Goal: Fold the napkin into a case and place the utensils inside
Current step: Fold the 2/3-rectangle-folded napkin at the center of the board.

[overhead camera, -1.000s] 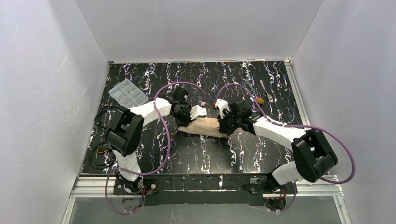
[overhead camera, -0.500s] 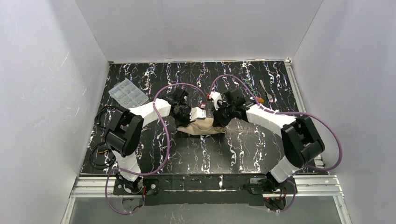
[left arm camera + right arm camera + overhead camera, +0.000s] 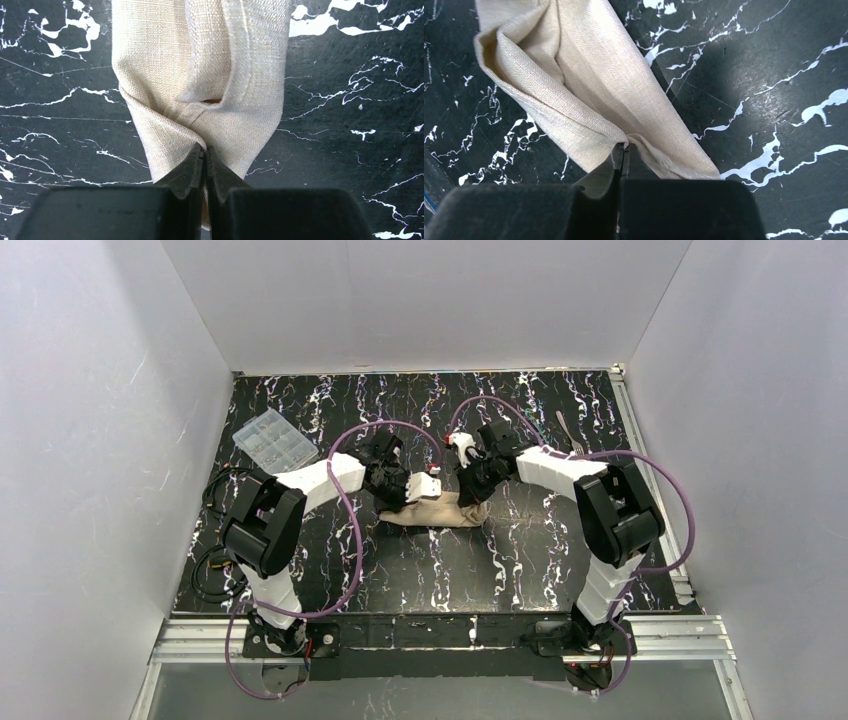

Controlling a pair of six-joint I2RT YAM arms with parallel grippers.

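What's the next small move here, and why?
Probably bring the right fingers across to lay their end of the napkin over the end held by the left fingers, then lower it flat. Both pairs are shut on opposite ends, it lies bunched and loosely layered between them, and the fork sits untouched at far right.

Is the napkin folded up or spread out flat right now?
Folded. The napkin is a narrow, layered bundle with doubled-over edges, pinched at opposite ends by the left gripper and right gripper.
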